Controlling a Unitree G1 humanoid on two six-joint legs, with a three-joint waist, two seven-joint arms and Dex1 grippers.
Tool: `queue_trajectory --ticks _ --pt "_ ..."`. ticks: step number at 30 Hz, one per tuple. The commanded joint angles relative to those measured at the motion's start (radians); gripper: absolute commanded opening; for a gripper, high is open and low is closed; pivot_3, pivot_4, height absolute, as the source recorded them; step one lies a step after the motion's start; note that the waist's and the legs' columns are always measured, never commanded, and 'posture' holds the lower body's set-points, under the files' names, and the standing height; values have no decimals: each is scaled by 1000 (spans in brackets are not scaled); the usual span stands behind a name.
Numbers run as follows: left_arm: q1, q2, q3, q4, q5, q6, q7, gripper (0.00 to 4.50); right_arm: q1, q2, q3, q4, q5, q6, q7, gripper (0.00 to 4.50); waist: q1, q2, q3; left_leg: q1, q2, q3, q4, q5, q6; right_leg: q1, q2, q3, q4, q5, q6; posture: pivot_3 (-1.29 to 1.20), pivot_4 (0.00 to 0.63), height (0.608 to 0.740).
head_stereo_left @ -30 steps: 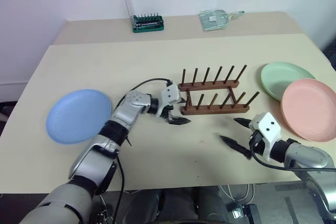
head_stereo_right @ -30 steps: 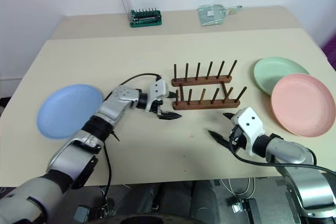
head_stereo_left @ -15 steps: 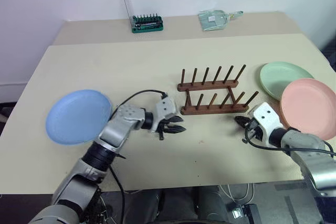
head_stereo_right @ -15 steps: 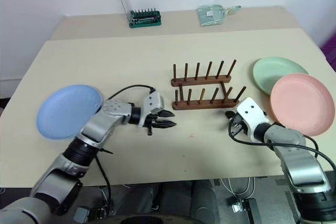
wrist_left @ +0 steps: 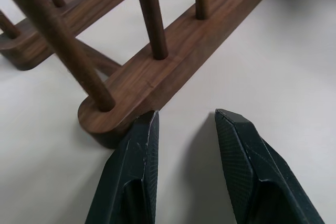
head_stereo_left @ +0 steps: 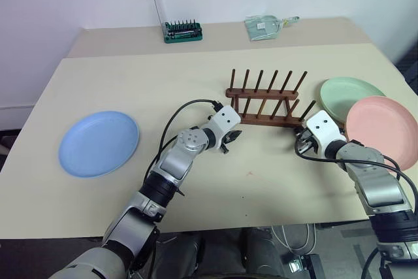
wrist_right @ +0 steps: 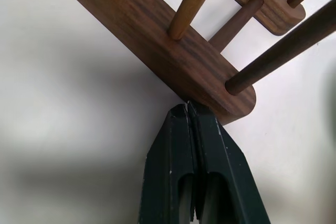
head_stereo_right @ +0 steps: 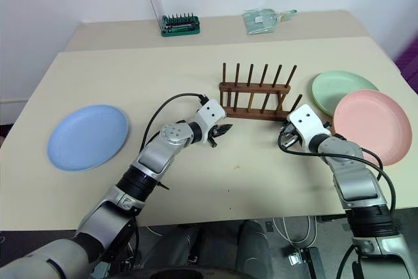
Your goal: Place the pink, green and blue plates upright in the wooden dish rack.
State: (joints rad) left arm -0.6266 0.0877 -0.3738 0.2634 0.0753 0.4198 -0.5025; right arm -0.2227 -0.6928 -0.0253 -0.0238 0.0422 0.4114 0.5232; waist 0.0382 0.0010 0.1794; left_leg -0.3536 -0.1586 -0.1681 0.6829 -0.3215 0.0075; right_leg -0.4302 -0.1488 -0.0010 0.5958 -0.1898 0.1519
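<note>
Head views, wrist views. The rack stands empty near the middle of the beige surface, its pegs upright in two rows. The left end effector lies at the rack's 9 o'clock end, low over the surface; in the left wrist view its two fingers are spread a little with bare surface between them, and the tip of one sits just against the rounded end of the near rail. The right end effector lies at the rack's 4 o'clock corner; in the right wrist view its fingers are pressed together, pinching nothing, with the joined tips touching the end of the near rail.

The blue plate lies flat well apart from the rack, toward 9 o'clock, near the surface's left edge. The green plate lies flat at the rack's 3 o'clock. The pink plate lies flat toward 4 o'clock and overlaps the near rim of the green plate. All three plates are outside the rack.

At the far edge, toward 11 o'clock from the rack, stands a green tool holder with its clear lid raised; toward 12 o'clock lies a small clear packet.
</note>
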Motion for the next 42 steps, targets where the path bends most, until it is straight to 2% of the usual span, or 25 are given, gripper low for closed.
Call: queue_trajectory --ticks 1,6,10,13,17,18,22,29,32,35,36,37,42 --pt "11 6 16 15 6 4 6 1701 -33 13 -17 4 -11 -27 -19 0 0 0 0 0 0 0 0 0 0 0 0 0 0 0 0 0 150 740" --pt "36 23 9 -19 -1 -2 -20 1701 -13 3 -63 -30 -12 -36 -42 0 0 0 0 -1 0 0 0 0 0 -1 0 0 0 0 0 0 150 740" --pt "74 42 -10 -100 -20 -11 -85 1701 98 -57 -135 -198 41 -2 36 0 3 1 0 -2 0 -1 -1 0 0 -3 0 0 0 0 0 0 150 740" --pt "104 65 -1 -194 -87 -46 -178 1650 212 -117 -280 -374 98 87 94 842 3 2 0 -4 0 0 -1 -1 2 -3 -1 0 -1 0 0 0 150 740" --pt "131 109 2 -281 -185 -45 -326 1650 325 -174 -421 -516 66 211 90 2920 3 1 0 -5 0 1 -1 -2 3 -4 -1 0 -1 0 0 0 150 740" --pt "133 118 1 -291 -202 -38 -354 1650 362 -187 -428 -536 48 221 96 3263 4 1 0 -5 0 1 -1 -2 3 -4 -1 0 -1 0 0 0 150 740" --pt "119 120 -1 -304 -248 -27 -414 1650 436 -169 -404 -544 -9 232 47 3263 4 1 0 -3 0 1 -1 -2 3 -3 -1 0 -1 0 0 0 150 740" --pt "104 98 -1 -292 -248 -32 -402 1650 416 -104 -282 -421 -152 195 -107 3263 3 1 0 -3 0 2 0 -1 2 -3 -1 1 -1 0 1 0 150 740" --pt "115 102 -2 -302 -241 -34 -392 1650 422 -114 -206 -334 -252 102 -179 2424 3 1 0 -3 0 2 0 -2 2 -3 -1 1 0 0 0 0 150 740" --pt "126 109 -7 -314 -240 -34 -386 1650 440 -132 -168 -283 -325 39 -212 998 3 1 0 -3 0 2 -1 -2 2 -3 -1 1 0 0 0 0 150 740" --pt "131 111 -7 -320 -243 -31 -384 1650 439 -126 -169 -280 -336 30 -223 311 3 1 0 -3 0 2 -1 -2 2 -3 -1 1 0 0 0 0 150 740" --pt "134 112 -7 -324 -244 -28 -382 1650 438 -120 -172 -278 -343 23 -229 29 3 1 0 -3 0 2 -1 -2 2 -3 -1 1 0 0 0 0 150 740" --pt "148 118 -8 -341 -250 -18 -378 1650 447 -131 -181 -322 -416 2 -248 29 3 1 0 -3 0 2 -1 -1 2 -3 -1 1 0 0 0 0 150 740"
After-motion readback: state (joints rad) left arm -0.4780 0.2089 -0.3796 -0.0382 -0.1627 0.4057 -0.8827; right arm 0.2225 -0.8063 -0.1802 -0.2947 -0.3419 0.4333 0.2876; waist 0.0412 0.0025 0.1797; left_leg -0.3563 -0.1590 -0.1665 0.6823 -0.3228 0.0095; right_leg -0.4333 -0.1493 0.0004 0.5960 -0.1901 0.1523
